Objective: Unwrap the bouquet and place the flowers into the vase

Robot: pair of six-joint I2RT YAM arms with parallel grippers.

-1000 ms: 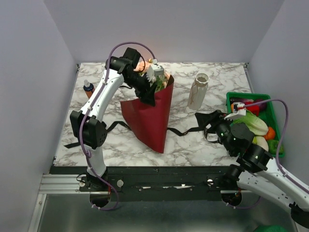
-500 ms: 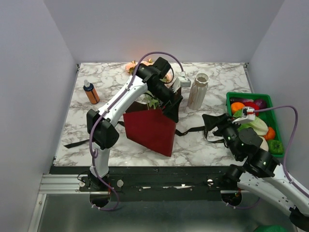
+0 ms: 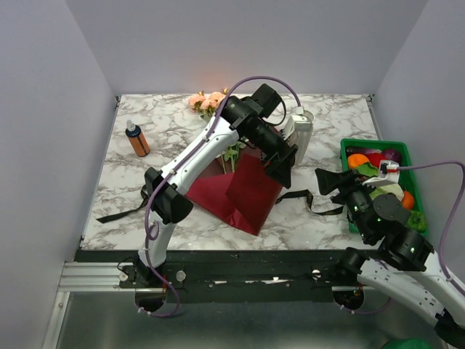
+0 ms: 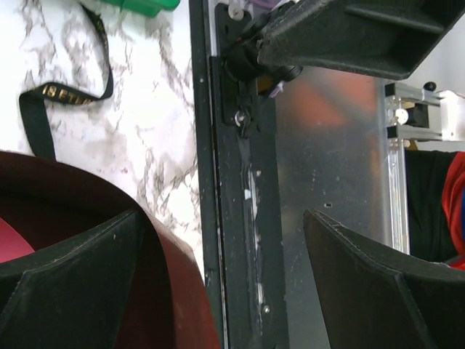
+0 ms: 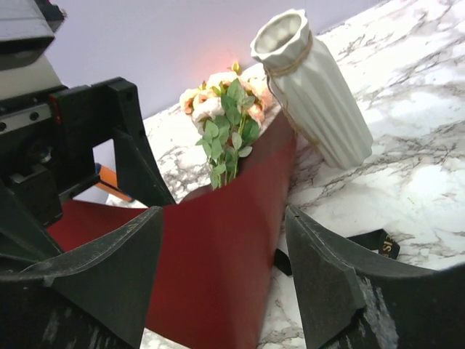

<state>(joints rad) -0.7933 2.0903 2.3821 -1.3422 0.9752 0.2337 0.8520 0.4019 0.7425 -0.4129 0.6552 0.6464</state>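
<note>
The left claw [image 3: 282, 166] hangs by the right corner of the dark red paper [image 3: 243, 193], jaws spread wide with the paper's edge between them; the right claw [image 3: 328, 180] hovers near the black ribbon [image 3: 294, 195], likewise parted but empty; the flowers [image 3: 207, 100] lie on the tabletop [image 3: 174, 123], blooms at the back edge, stems running toward the paper; the vase [image 3: 306, 138] stands just behind the left claw, apart from the flowers.
</note>
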